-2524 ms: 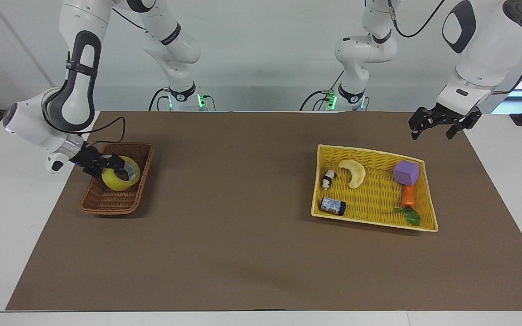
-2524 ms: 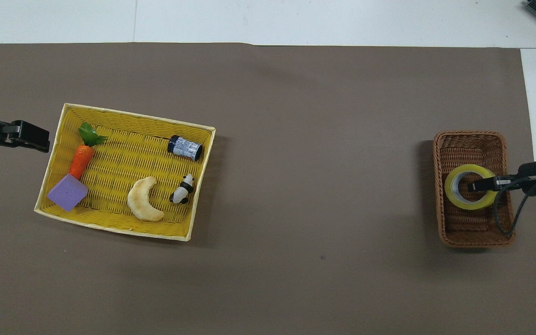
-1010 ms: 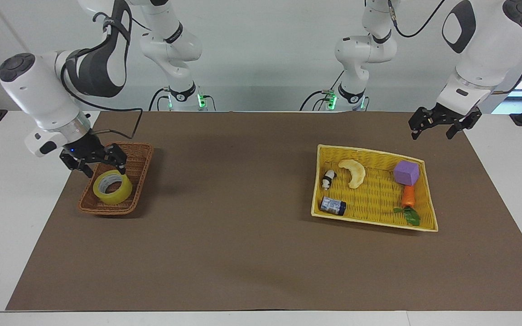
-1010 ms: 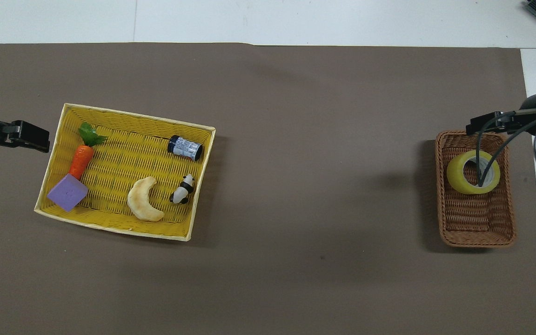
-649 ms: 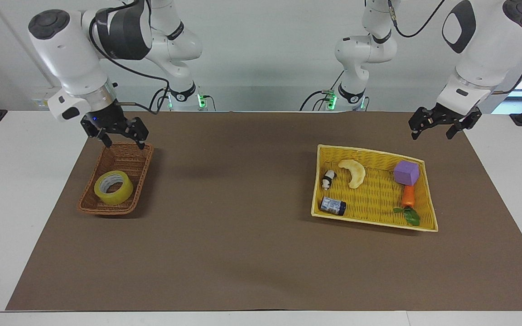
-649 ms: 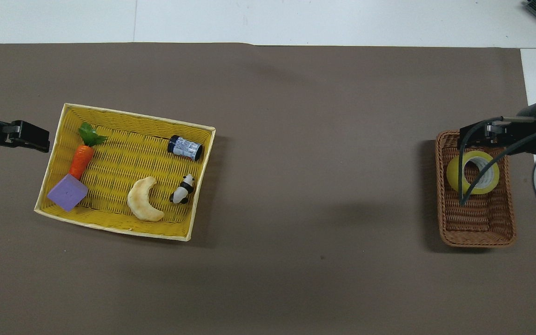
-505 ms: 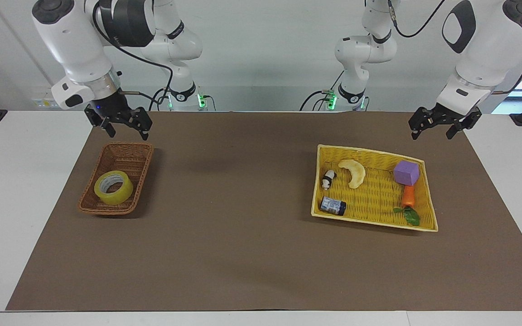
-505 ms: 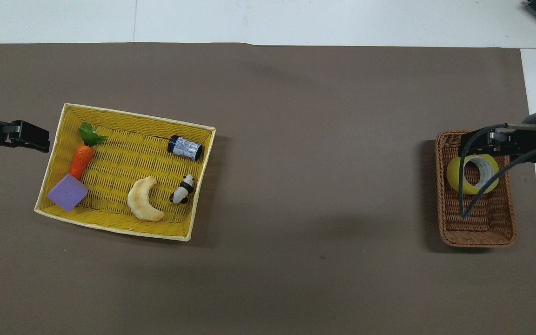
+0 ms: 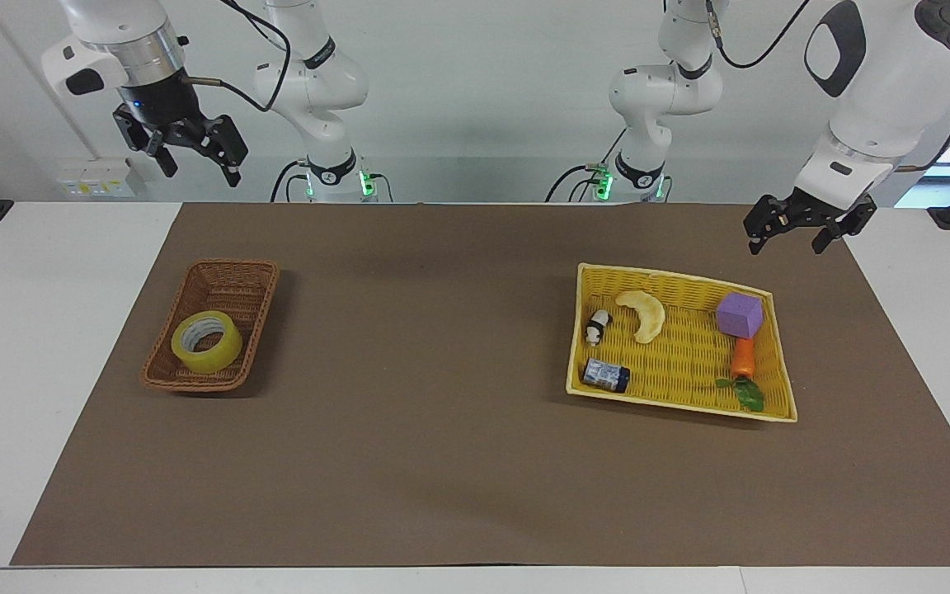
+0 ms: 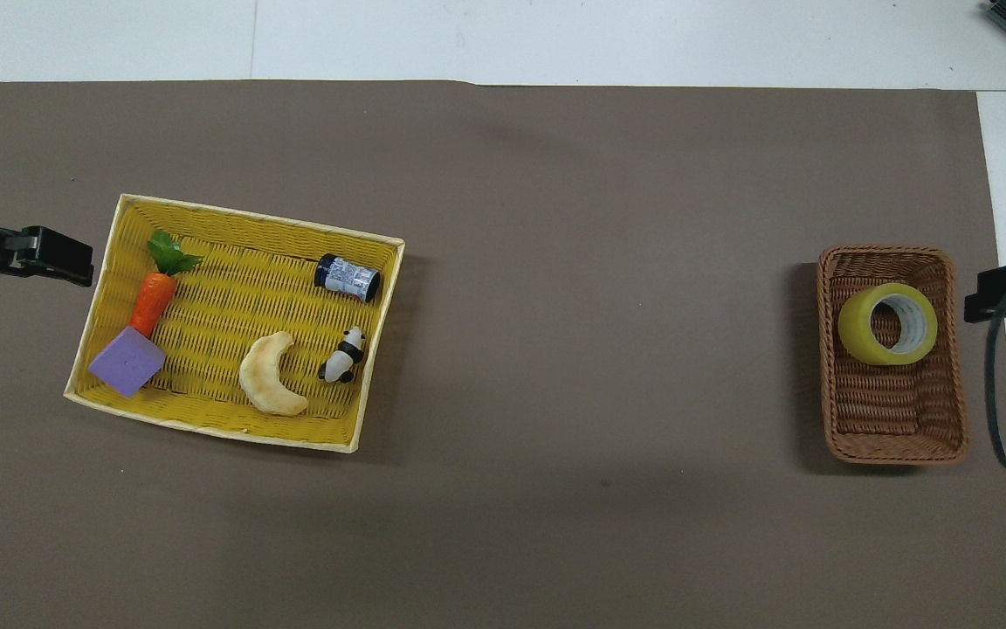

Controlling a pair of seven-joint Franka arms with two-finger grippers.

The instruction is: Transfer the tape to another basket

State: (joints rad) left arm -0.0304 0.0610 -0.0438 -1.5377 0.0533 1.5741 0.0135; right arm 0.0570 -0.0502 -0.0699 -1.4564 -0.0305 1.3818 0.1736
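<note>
Black right claw (image 9: 193, 157) raised high, spread empty, left claw (image 9: 790, 233) waiting

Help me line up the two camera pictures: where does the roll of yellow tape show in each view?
Facing view: the tape lies in the brown wicker basket, at the picture's left, middle height.
Overhead view: the tape lies in the same basket, at the picture's right, middle height.
Shared landmark: the yellow tray toward the left arm's end of the table.
</note>
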